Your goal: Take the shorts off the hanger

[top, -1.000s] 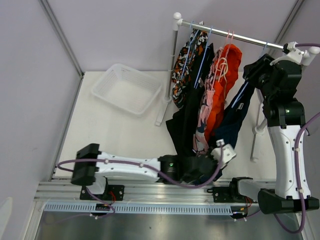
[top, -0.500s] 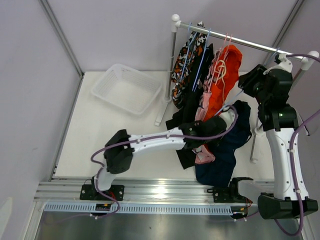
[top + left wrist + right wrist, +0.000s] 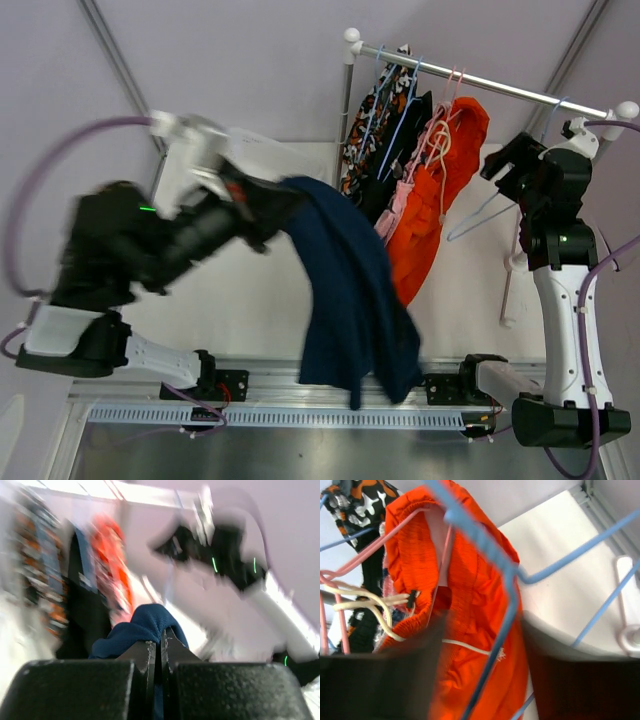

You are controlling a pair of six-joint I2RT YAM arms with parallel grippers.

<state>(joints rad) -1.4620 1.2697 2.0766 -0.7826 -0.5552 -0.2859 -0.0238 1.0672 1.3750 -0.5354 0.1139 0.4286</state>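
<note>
My left gripper (image 3: 285,197) is raised high over the table's left half, blurred, and shut on the navy blue shorts (image 3: 350,290), which hang free from it. In the left wrist view the fingertips (image 3: 160,642) pinch navy fabric (image 3: 145,625). My right gripper (image 3: 495,165) is open beside the rack, and the bare blue hanger (image 3: 507,605) runs through the gap between its fingers (image 3: 482,625). That hanger (image 3: 478,215) still hangs from the rail (image 3: 500,85). The orange-red shorts (image 3: 440,190), pink shorts (image 3: 405,195), black shorts (image 3: 400,140) and blotch-pattern shorts (image 3: 372,125) hang on hangers.
The rack's white post (image 3: 345,120) stands behind the hanging navy cloth, and its right foot (image 3: 510,290) is near my right arm. The raised left arm covers the table's far left. A metal rail (image 3: 300,385) runs along the near edge.
The left arm has swung up and to the left, pulling the navy shorts clear of the blue hanger. The right gripper's jaws have widened, and the hanger now hangs bare.
</note>
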